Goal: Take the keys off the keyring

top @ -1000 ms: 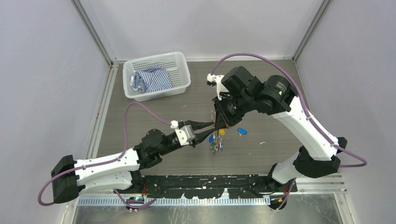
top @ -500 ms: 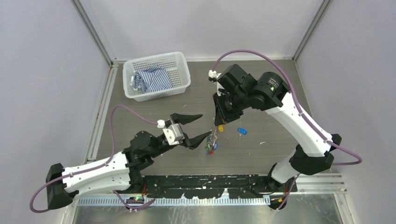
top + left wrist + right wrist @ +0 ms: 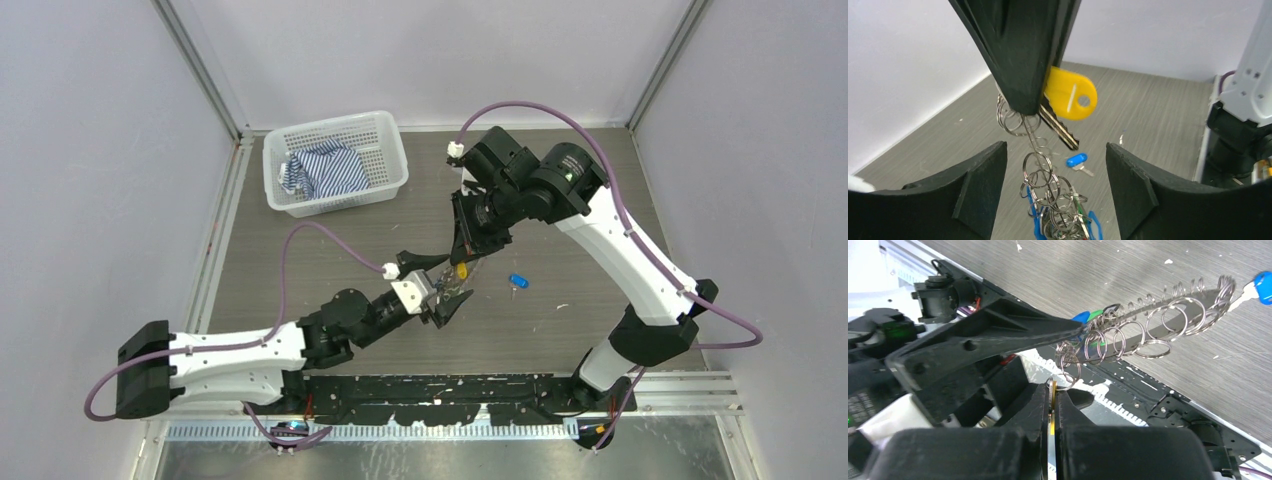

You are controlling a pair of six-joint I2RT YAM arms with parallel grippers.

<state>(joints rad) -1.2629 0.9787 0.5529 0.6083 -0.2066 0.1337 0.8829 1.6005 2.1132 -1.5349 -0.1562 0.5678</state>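
Your right gripper [image 3: 461, 260] is pointing down and pinching the yellow key [image 3: 1070, 97]. Its jaws are closed hard, so in its own wrist view only a thin yellow sliver is showing between the fingers. The keyring [image 3: 1034, 147] is hanging from that same pinch as a string of small split rings. It is trailing down to the bunch of keys [image 3: 1063, 222], where blue and green tags are showing among the metal. All of this is dangling above the middle of the bench [image 3: 540, 330], a little toward its near edge.

Your left gripper [image 3: 1055, 147] is standing wide open and holding nothing. It is reaching in from the near left, with one finger on each side of the hanging rings. The left wrist view is showing a gap on both sides. In the right wrist view one left finger tip is lying right at the rings, and you cannot tell whether it is touching them.

A blue key [image 3: 517, 281] is lying loose on the bench, just right of the bunch. The basket [image 3: 340, 197] is sitting at the far left corner with a striped cloth [image 3: 325, 170] inside.
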